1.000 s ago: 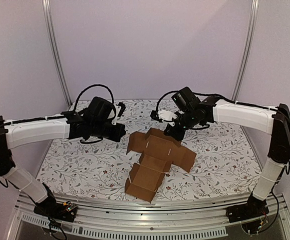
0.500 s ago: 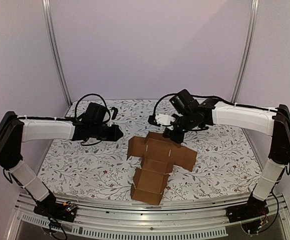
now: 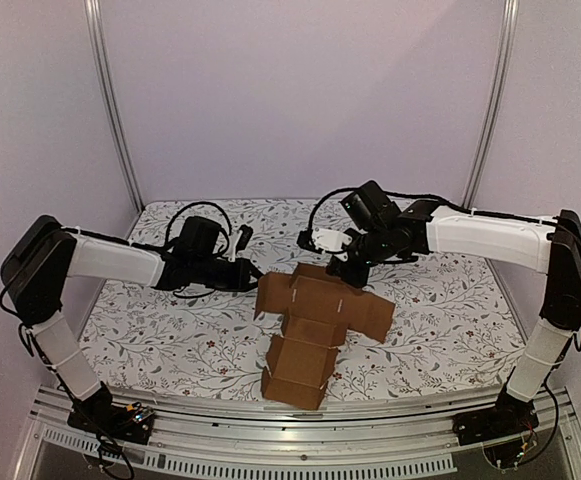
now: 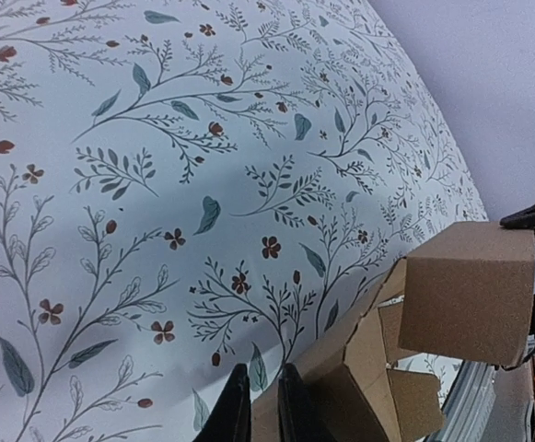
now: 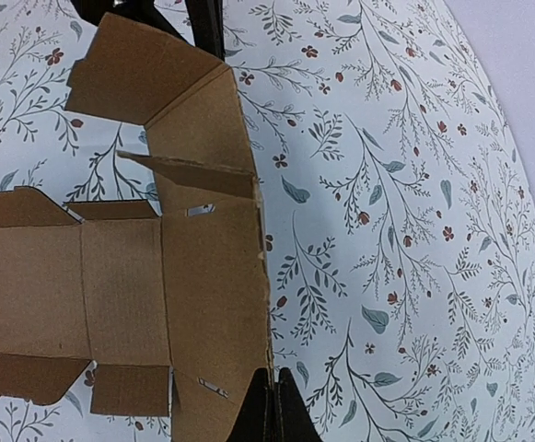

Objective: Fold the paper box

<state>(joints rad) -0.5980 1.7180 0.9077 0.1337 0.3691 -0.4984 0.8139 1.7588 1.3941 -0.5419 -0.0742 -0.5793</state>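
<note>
paper box [image 3: 315, 315]: brown cardboard sheet, part folded, laid mid table [image 3: 160, 330] between the two arms.
near end [image 3: 295, 375]: walls are raised into a small open tray shape, close to the front edge of the table.
middle panels: laid nearly flat; slots and small tabs are seen along the creases in the right wrist view.
left flap [image 3: 270, 292]: tilted up slightly, met by the left gripper.
left gripper [image 4: 265, 396]: set low over the table at the left flap; fingers [image 4: 237, 410] are held close with a thin gap and a cardboard edge is seen at that gap; whether it is clamped cannot be told.
right gripper [image 5: 269, 401]: placed at the far edge of the box; the fingers are pressed together and the panel edge runs in between them, so the edge is judged to be pinched.
weight: judged very light; the whole sheet is likely dragged if one flap is pulled without the other side being pinned.
stiffness: panels judged stiff, bending expected only at the scored creases; springback of flaps is to be expected.
surface: matte, not slippery; thin edges are easily crushed or torn by a hard pinch.
hold points: flap edges near a crease are preferred; the raised near walls are better pushed than pinched.
</note>
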